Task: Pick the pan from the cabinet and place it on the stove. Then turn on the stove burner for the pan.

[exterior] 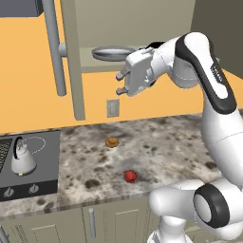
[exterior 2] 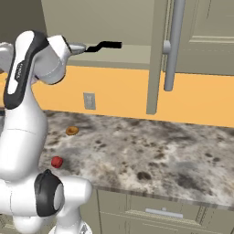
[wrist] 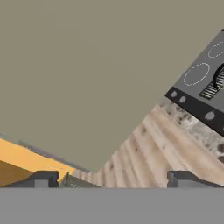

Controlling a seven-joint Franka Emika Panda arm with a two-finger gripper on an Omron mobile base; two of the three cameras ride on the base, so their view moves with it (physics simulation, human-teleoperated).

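Our gripper (exterior: 122, 83) hangs with fingers spread and empty just below the cabinet (exterior: 71, 57) shelf, the pan (exterior: 113, 53) above and behind, its black handle running toward the arm's side.

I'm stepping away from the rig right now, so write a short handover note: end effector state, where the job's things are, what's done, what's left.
End effector: open, empty, raised in front of the open cabinet, just below the shelf.
Pan: on the cabinet shelf, black handle pointing right, not gripped.
Stove: left of the counter; a kettle sits on one burner, knobs along the front.
Counter: a small orange item and a red one, not part of the job.
Done: cabinet door is open.
Left: grasp the pan, set it on a free burner, turn that burner's knob.
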